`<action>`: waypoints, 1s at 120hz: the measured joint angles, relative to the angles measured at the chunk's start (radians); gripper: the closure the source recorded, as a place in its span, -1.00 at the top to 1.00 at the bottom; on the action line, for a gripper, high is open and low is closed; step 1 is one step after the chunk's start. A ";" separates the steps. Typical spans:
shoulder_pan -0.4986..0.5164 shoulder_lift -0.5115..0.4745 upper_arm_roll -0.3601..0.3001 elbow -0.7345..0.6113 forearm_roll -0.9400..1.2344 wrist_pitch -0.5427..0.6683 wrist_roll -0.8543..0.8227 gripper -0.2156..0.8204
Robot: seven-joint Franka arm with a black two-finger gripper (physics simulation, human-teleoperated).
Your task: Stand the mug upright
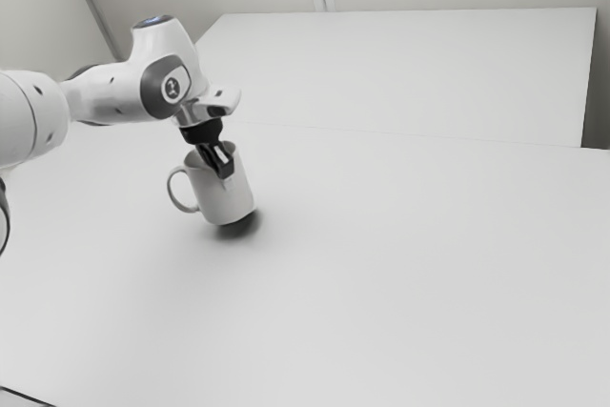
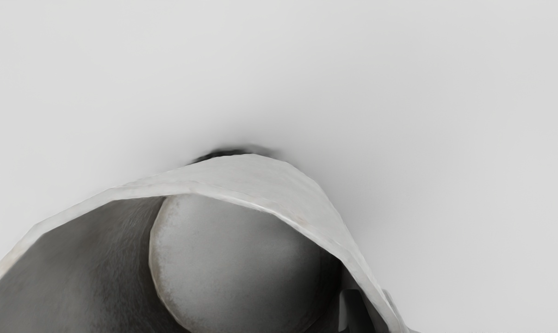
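And here's the mug [image 1: 217,195], tilted, at about nine o'clock from the middle of the exterior view! The mouth leans to between eleven and twelve, the base points to between five and six, and the handle [image 1: 177,192] juts out at nine. Down at five, a dark shadow [image 1: 244,226] sits by the base; whether the mug touches the bench [image 1: 400,283], I can't tell.

Up at the mouth it's a narrow hold: the pincer [image 1: 224,167] has the mug's wall pinched at the rim, one finger inside, one outside! The wrist view looks straight into the mouth, and what a look: the round inner floor [image 2: 237,259], the dark inside wall [image 2: 98,259], the pale rim [image 2: 121,192] curving round, and a dark finger [image 2: 354,310] tucked in just beside that wall.

Out we go to the arm [image 1: 105,94], white with dark joints, coming in from nine o'clock in the exterior view, and the hand tips down towards five to meet the mug. Beyond it all, from twelve round to one, there's a big pale panel [image 1: 410,73] behind the bench. And way out at seven, a thin dark line [image 1: 29,396] cuts across the corner!
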 joint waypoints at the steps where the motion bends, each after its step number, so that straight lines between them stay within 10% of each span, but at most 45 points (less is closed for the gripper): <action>1: -0.007 -0.009 0.003 -0.015 0.005 0.006 -0.009 -0.93; 40: -0.132 -0.189 0.019 -0.352 0.077 0.238 -0.299 -0.93; 79: -0.073 -0.206 0.019 -0.398 0.077 0.321 -0.468 0.21; 103: -0.089 -0.280 0.013 -0.359 0.078 0.321 -0.532 0.44; 120: -0.086 -0.286 0.007 -0.013 0.069 0.061 -0.562 0.51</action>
